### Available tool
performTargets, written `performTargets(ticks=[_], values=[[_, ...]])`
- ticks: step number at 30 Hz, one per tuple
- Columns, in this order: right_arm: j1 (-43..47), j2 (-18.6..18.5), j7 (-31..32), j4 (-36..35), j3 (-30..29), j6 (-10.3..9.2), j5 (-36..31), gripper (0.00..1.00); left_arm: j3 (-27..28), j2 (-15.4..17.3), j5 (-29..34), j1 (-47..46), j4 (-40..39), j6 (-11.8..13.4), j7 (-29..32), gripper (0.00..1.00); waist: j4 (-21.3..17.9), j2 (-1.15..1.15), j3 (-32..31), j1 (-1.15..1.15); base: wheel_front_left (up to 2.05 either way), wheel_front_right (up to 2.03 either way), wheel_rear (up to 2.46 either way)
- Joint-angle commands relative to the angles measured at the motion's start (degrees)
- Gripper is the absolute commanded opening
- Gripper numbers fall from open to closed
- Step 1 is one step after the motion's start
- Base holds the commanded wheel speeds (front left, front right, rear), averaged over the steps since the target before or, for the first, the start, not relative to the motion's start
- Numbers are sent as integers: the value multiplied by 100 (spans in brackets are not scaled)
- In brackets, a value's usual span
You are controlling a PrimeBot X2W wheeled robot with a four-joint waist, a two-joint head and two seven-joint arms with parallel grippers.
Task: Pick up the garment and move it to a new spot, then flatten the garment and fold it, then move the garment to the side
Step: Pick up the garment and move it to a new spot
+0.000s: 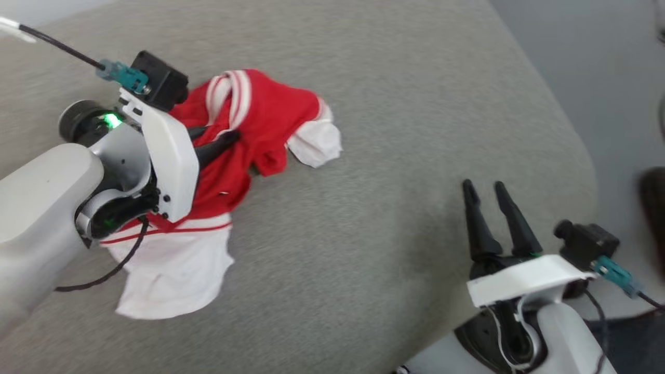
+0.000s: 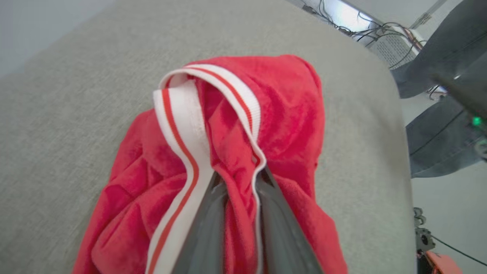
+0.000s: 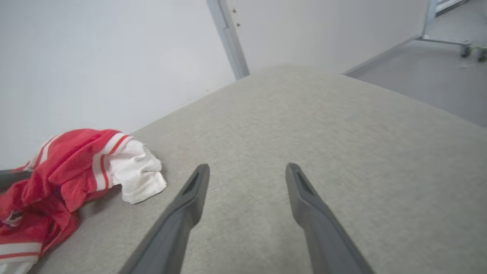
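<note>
I judge I should lift high enough that the loose white ends [image 1: 171,275] clear the bench [image 2: 76,114] before I carry. My left fingers [image 2: 277,224] are clamped on the shirt [image 2: 289,114] just under its striped collar [image 2: 179,125], the rest heaped around them. My right fingers [image 3: 306,205] hang spread and empty, well apart from it.

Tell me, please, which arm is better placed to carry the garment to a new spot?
Left. The left pincer is shut on the garment beside its striped trim, while the right pincer stands open, apart from it, above the grey surface.
</note>
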Motion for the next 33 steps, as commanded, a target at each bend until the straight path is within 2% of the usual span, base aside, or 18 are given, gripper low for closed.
performTargets(ticks=[1,5,7,11,15,19,20,21,22,23,24,33], values=[[91,-3,-29,-51,-59,0,69,100,-92,-35,28,-107,155,5,0,0,-257,0,174,0,0,0,0],[252,4,-29,-175,-241,0,206,100,-303,14,93,-259,815,10,49,0,-280,0,253,0,4,4,4],[341,0,-29,-265,-232,0,245,100,-443,118,353,-314,1057,10,105,0,-278,0,294,0,13,13,13],[367,-1,-29,-344,-150,0,272,100,-550,311,728,-190,1115,16,240,0,-280,0,346,0,5,5,5],[284,-1,-29,-408,-77,0,228,100,-582,351,927,-30,1104,17,278,0,-278,0,375,0,0,0,0],[206,-2,-29,-468,-14,0,138,100,-581,427,962,-55,1024,17,101,0,-264,0,360,0,0,0,0],[177,-2,-29,-484,19,0,95,100,-572,464,945,-80,980,17,7,18,-258,0,339,0,0,0,0],[143,-2,-29,-500,51,0,53,100,-562,497,898,-107,934,17,-103,18,-251,0,308,0,0,0,0],[112,-4,-29,-512,36,0,5,100,-548,496,895,-167,875,16,-236,61,-204,0,274,0,0,0,0],[55,-3,-29,-515,-49,0,-127,100,-539,429,888,-270,717,10,-456,100,-20,0,211,0,0,0,0],[55,-3,-29,-515,-49,0,-127,100,-539,429,888,-270,717,10,-456,100,-20,0,211,0,0,0,0],[-136,-5,-29,-293,-490,0,-929,100,-446,122,113,-222,302,9,-1933,100,1104,0,-192,0,0,0,0]])
